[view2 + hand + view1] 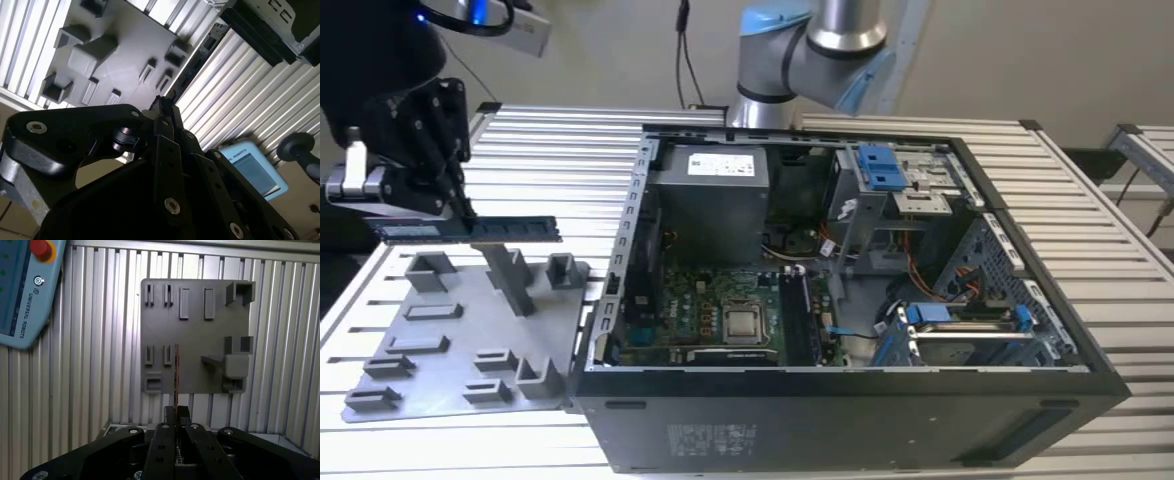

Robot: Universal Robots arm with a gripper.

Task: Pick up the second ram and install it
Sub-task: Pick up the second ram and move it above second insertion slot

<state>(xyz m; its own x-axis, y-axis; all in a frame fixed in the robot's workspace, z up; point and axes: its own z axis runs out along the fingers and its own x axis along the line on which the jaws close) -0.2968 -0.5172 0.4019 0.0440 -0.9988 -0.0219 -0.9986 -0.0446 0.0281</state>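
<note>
**DESK:** What is the robot doing here?

**PHOTOGRAPHER:** 1 robot arm [821, 35] works beside an open computer case [787, 425]. Outside the case, on the exterior view's left, its gripper [458, 213] hangs above a grey fixture plate [447, 365]. The claw is pinched tight on the second ram [487, 229]. The second ram lies level in the air, clear of the plate's posts and well apart from the motherboard [707, 300] on the case floor. In the first wrist view it shows edge-on, a thin strip between the fingertips.

**DESK:** What would doing this step well take?

**PHOTOGRAPHER:** By my reading, the pick is done and the install is not. A good carry wants a firm, square pinch and the second ram held level. It also wants a path that clears the case's raised wall before any drop toward the motherboard. So thin a board could twist in the pinch if it clips that wall.

**DESK:** And the setting?

**PHOTOGRAPHER:** A slatted aluminium table [1081, 190] bears both case and plate. A plain pale wall stands behind the case, and 1 blue teach pendant [20, 295] rests on the slats outside it.
</note>
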